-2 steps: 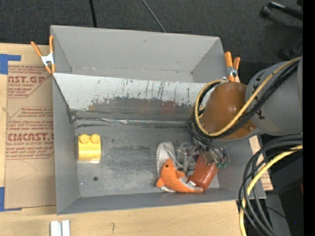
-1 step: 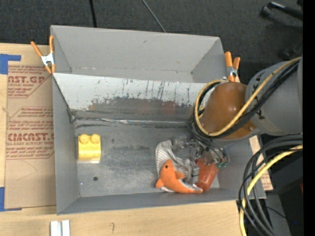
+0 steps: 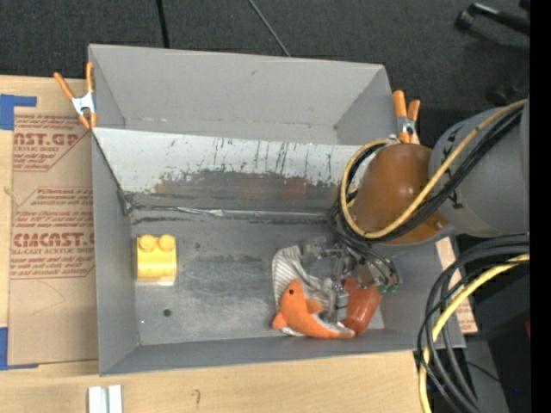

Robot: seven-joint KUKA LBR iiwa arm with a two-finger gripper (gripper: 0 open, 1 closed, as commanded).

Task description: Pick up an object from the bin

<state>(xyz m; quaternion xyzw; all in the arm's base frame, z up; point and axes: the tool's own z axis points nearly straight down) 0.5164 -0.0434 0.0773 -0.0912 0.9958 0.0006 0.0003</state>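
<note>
Gripper of the arm, reaching in from the right, is down among a small cluster of things at the near right corner of the grey metal bin. Its metal tip stands low over the bin floor, between an orange fish-shaped toy to its left in the view and a red piece to its right, close against both. The orange fish-shaped toy lies on its side along the front wall, its tail curling toward the red piece, which leans just beside it. Behind the toy, and touching it, a white ribbed piece, shaped like a shell, lies partly under the gripper's hardware. Whether the gripper is spread or clenched cannot be told from above, since its own body and wiring cover the tip; nor can it be told whether anything is gripped. Above it the wrist's rounded orange cover hangs over the right end of the bin's back slope, ringed by looping yellow-and-black cables. Well apart from the cluster, a yellow block with two studs on top sits alone on the floor near the left wall. The floor between block and cluster is scuffed grey metal.
</note>
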